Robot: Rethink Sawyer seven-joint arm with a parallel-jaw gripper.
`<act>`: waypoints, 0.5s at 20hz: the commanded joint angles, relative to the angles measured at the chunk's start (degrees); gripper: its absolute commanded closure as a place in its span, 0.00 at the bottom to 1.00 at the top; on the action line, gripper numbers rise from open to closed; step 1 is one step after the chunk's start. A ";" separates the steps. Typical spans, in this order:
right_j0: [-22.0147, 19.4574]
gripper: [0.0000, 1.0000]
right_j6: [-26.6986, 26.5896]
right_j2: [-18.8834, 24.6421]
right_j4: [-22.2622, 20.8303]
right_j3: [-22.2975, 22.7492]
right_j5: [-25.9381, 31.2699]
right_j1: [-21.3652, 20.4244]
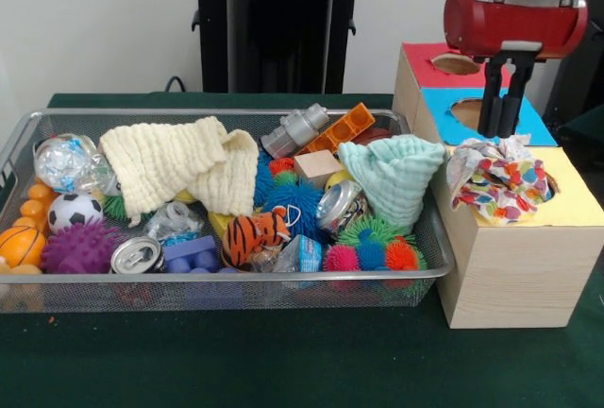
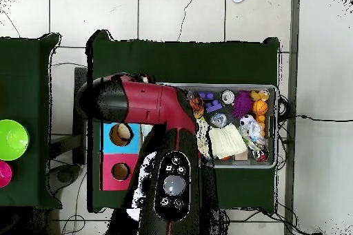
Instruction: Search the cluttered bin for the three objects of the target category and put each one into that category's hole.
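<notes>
pale wall (image 1: 104, 21) behind a green-covered table (image 1: 283, 361); white tiled floor (image 2: 179, 12) with trailing cables.

Even, diffuse indoor light in both views, moderately bright; no single source identifiable. Shadows soft: a faint one on the blue panel directly below the tool (image 1: 502, 110), and a thin dark band under the bin (image 1: 226, 293) on the green bench (image 1: 283, 361), well to the tool's side. Small specular glints on the can (image 1: 137, 255) and the crinkled foil ball (image 1: 64, 162) at the bin's end farthest from the tool. Front view slightly soft throughout, fine mesh detail smeared. Overhead floor tiles (image 2: 165, 12) pale, near washed out.
</notes>
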 commanded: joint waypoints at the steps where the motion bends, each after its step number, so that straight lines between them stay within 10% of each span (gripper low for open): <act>1: -2.60 1.00 5.22 5.11 -2.65 4.11 -2.49 3.83; 10: -3.30 1.00 5.02 5.66 -4.47 4.73 -3.13 4.17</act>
